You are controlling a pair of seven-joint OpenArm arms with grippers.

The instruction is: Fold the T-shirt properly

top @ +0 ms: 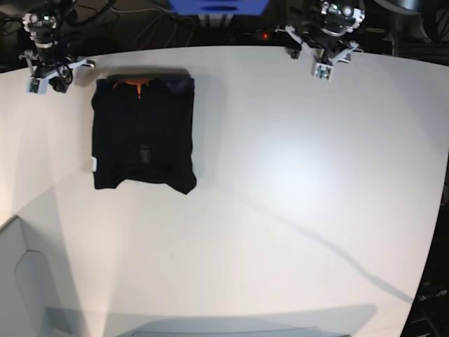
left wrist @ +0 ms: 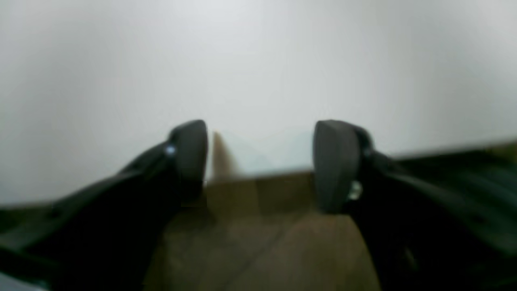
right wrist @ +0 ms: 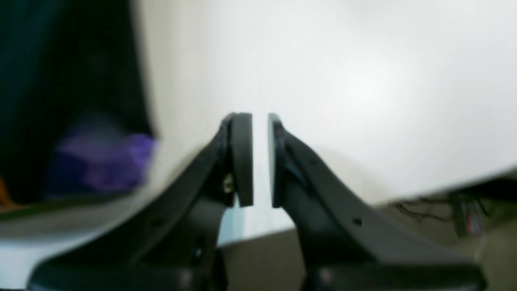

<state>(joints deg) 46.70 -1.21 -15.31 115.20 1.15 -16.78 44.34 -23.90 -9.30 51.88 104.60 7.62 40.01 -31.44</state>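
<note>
The T-shirt [top: 144,133] lay folded into a compact dark rectangle on the white table [top: 295,210], toward the far edge on my right arm's side. Its orange collar label [top: 133,83] showed at the far end and a small white tag [top: 94,163] stuck out at one side edge. The near hem looked uneven, with one corner dipping lower than the rest.

My right gripper [top: 49,74] sat just beside the shirt's far corner, apart from the cloth and holding nothing. In the right wrist view its pads [right wrist: 242,159] stood nearly together, a thin slit of table between them, with a blurred purple patch [right wrist: 101,161] to one side that I could not identify. My left gripper [top: 324,60] was well away along the far edge, its jaws spread wide over bare table and empty, the fingers [left wrist: 190,155] clearly separated in the left wrist view.

I judged the folding itself to be done, or close to it, with both arms clear but still moving. If anything remained, it was squaring that ragged near hem, which would call for reaching back across the shirt and pinching only the loose corner without dragging the layers beneath.
</note>
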